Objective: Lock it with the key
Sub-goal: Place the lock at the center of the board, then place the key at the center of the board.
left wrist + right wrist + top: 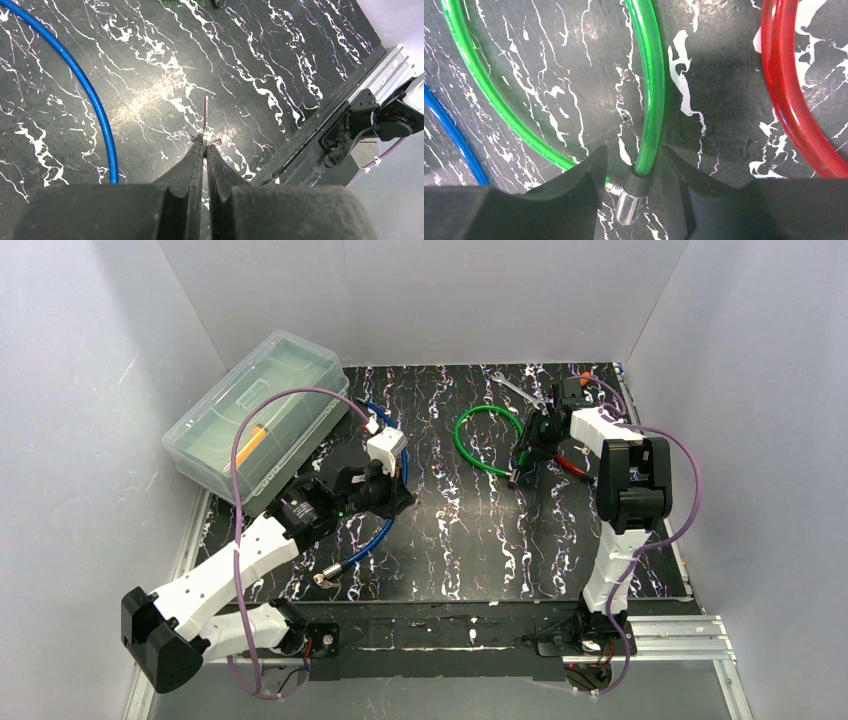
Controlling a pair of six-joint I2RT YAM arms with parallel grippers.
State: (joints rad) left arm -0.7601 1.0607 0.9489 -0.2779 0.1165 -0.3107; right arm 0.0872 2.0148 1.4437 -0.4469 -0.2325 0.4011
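Note:
The key (pixel 206 117) is a thin metal blade on a small wire ring, sticking out past the tips of my left gripper (pixel 205 143), which is shut on it just above the black mat. In the top view my left gripper (pixel 392 490) is at the mat's left-centre. The green cable lock (pixel 458 435) lies looped at the back centre. Its silver lock barrel (pixel 630 200) rests on the mat between the fingers of my right gripper (pixel 634 152), which is open with a gap on each side of the barrel. From above, my right gripper (pixel 522 462) is at the loop's right edge.
A blue cable lock (pixel 385 530) curves under my left arm, and it also shows in the left wrist view (pixel 85 85). A red cable (pixel 789 100) lies just right of my right gripper. A clear plastic box (pixel 260 410) stands at back left. A wrench (pixel 518 390) lies at the back.

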